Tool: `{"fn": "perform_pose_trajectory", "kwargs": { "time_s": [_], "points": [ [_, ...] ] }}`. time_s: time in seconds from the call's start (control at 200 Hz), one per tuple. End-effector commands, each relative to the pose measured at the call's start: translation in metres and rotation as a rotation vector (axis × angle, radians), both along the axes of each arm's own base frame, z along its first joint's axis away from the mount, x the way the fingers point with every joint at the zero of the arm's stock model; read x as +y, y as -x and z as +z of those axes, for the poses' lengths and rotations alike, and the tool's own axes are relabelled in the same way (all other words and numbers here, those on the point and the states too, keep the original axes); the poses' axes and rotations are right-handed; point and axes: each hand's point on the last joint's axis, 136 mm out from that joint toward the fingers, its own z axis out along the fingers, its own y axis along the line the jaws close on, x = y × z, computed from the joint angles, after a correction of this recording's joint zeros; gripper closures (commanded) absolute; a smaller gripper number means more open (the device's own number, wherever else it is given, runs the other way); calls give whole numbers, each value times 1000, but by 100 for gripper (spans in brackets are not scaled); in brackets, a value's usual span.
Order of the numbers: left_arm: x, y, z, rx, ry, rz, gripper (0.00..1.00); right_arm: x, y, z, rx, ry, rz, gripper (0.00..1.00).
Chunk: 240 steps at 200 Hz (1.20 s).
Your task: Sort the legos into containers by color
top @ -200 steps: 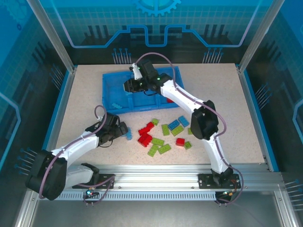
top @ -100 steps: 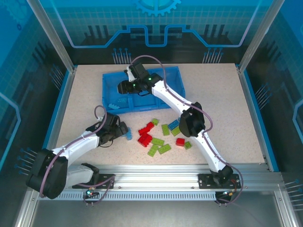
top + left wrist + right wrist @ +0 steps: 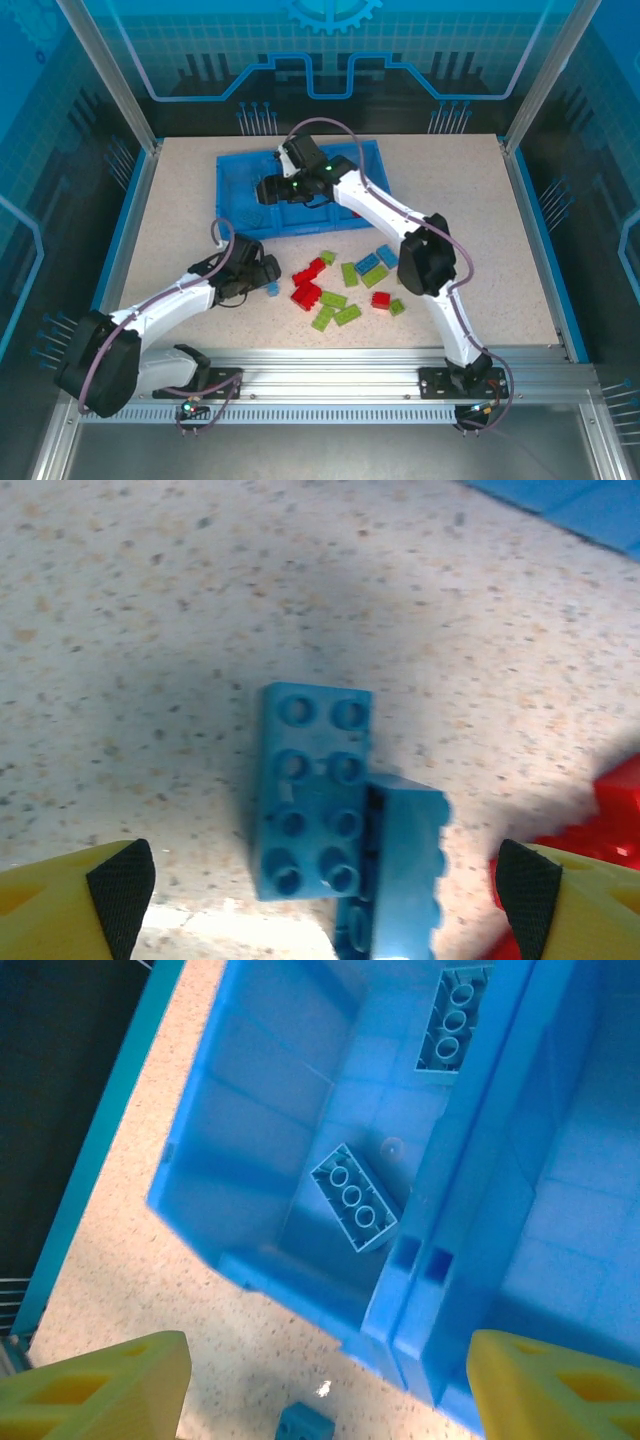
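- Left gripper (image 3: 322,885): jaws spread wide and empty, black pads (image 3: 122,880) standing on either side of two light-blue legos, clear of both.
- Flat blue brick (image 3: 312,790): lies studs up on the speckled table (image 3: 150,600). The tilted blue brick (image 3: 400,865) leans on its side against the flat brick's right edge, so the pair presents an uneven width.
- Step in hand, as judged: pick up a blue brick for the tray (image 3: 226,190).
- Good practice: centre on one brick only. Closing across both would probably pinch the tilted one at its corner and flip it out. A small shift left would put the flat brick midway between the pads, gripped across its short sides.
- Descend until the pads sit below the studs, on the flat side walls, then close squarely.
- Red brick (image 3: 600,815): sits just beside the right pad and could be nudged or caught if that pad sweeps outward.
- Right gripper (image 3: 325,1390): yellow fingers apart, holding nothing, hanging above the near corner of the tray's left-end compartment (image 3: 290,1110).
- Binned blue bricks (image 3: 353,1198): two lie in that compartment, beside the divider (image 3: 470,1150), which marks it as the blue target.
- Loose legos (image 3: 345,290): red, green and blue pieces lie on the table between the arms, unsorted.
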Motion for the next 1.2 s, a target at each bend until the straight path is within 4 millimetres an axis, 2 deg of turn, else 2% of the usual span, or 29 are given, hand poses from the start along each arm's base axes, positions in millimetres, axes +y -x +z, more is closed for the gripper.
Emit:
{"fn": "perform_pose_trajectory", "kwargs": {
  "time_s": [0.0, 0.155, 0.295, 0.43, 0.48, 0.64, 0.83, 0.97, 1.125, 1.195],
  "points": [
    [0, 2, 12, -7, -13, 21, 9, -26, -3, 35, -77, -18, -36, 25],
    [-10, 8, 16, -8, 18, 7, 14, -71, -7, 30, -67, 0, -115, 25],
    [-24, 13, 12, 14, 12, -20, 19, -118, -10, 24, -65, 35, -203, 25],
    [-35, 14, 7, 33, -3, -38, 30, -162, -9, 20, -62, 64, -278, 24],
    [-36, 13, 6, 38, -13, -40, 33, -178, -7, 17, -57, 74, -301, 24],
    [-35, 14, -3, 69, -47, -35, 35, -222, -1, 11, -44, 87, -370, 23],
    [-36, 14, -11, 79, -56, -27, 41, -255, 7, 5, -33, 94, -424, 23],
    [-40, 9, -16, 87, -69, -31, 48, -268, 10, 0, -22, 101, -447, 23],
    [-44, 6, -22, 95, -72, -36, 50, -282, 12, -2, -20, 114, -475, 22],
    [-45, 4, -24, 97, -74, -40, 53, -288, 14, -3, -19, 120, -485, 22]
  ]
}}
